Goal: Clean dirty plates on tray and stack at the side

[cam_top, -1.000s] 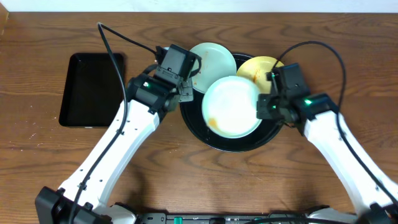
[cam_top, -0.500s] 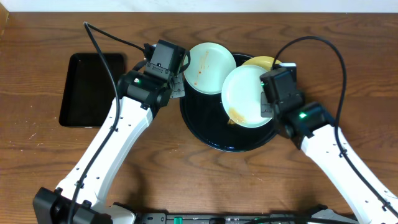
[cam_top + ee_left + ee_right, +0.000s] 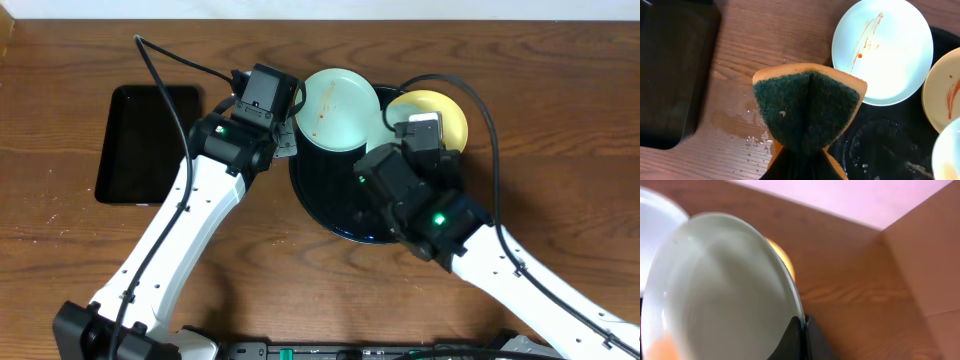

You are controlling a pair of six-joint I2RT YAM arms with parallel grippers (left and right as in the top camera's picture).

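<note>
My left gripper (image 3: 802, 156) is shut on a folded sponge (image 3: 807, 107), green scouring side up, held over the table just left of the round black tray (image 3: 880, 145). A light blue plate (image 3: 882, 50) with thin orange streaks lies on the tray's far left rim (image 3: 340, 108). A pale yellow plate (image 3: 445, 112) with an orange smear rests at the tray's far right. My right gripper (image 3: 803, 326) is shut on the rim of a second light blue plate (image 3: 720, 290), tipped steeply up, with an orange smear low on its face. In the overhead view my right arm (image 3: 415, 195) hides most of that plate.
A rectangular black tray (image 3: 148, 130) lies at the left of the wooden table. Water drops (image 3: 755, 125) wet the wood under the sponge. In the right wrist view, a brown box-like surface (image 3: 922, 260) stands at the right. The round tray's wet floor (image 3: 325, 195) shows beside the right arm.
My right gripper has raised its light blue plate and tipped it on edge, and the arm has swung over the tray's middle. The left arm shifted slightly left early on, then held still.
</note>
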